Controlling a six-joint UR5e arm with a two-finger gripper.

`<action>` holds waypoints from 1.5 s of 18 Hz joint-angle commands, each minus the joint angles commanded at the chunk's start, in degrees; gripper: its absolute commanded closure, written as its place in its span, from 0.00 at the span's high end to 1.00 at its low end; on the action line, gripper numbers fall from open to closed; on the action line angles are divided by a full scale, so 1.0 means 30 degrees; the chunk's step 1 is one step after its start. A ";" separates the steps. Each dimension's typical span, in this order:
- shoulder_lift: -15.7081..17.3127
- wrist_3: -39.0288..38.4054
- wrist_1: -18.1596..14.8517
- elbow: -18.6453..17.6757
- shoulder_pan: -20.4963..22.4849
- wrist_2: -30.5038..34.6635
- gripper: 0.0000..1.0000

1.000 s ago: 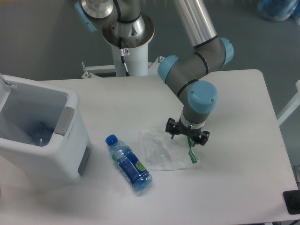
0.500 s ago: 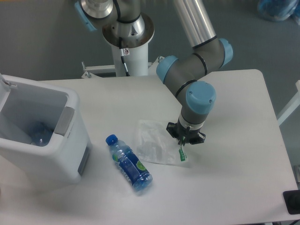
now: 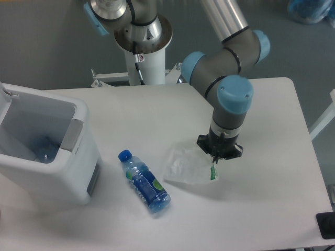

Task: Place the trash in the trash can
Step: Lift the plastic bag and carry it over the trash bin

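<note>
With the pincer pinched shut on the green-strip edge of the plastic bag, which hangs partly lifted off the counter (bottle lying beside), raise it well clear before swinging over the trash can.

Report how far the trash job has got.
Neither item is visibly binned yet. In hand: the gripper has its jaws closed on the bag at its green edge. Left: carry the bag to the bin, then the bottle lying on the table.
</note>
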 joint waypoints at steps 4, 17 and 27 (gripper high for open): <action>0.0411 -0.1901 0.0000 0.1230 0.0264 -0.3340 0.10; 0.3954 -0.5331 0.0000 0.1966 0.0030 -0.8822 0.10; 0.6650 -0.8172 0.0000 0.1966 -0.0905 -1.0203 0.10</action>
